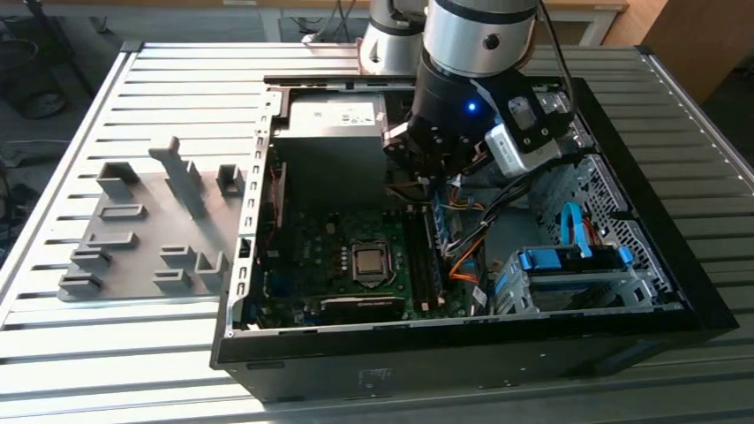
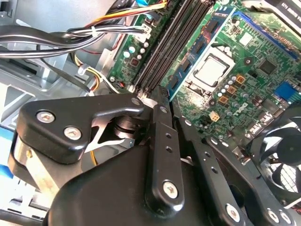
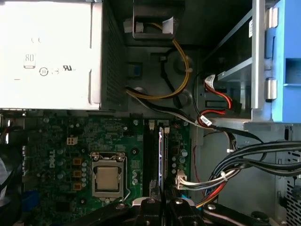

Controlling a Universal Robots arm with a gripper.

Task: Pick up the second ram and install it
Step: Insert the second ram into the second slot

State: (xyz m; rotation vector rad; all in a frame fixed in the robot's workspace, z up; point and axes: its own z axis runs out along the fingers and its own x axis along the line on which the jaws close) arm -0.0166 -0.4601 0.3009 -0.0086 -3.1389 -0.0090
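Our gripper [image 3: 160,203] is closed on the second ram [image 3: 161,157], edge-down over the black slots [image 3: 151,155] on the motherboard [image 3: 61,141]. We risk jamming it if it tilts or misses the slot.

You've got a silver-grey arm [image 1: 478,31] w/ black wrist housing, blue LED lit, silver camera box strapped on its side. Gripper [image 2: 162,101] is matte black: flat linkage bars, rounded knuckles, silver screw heads throughout.
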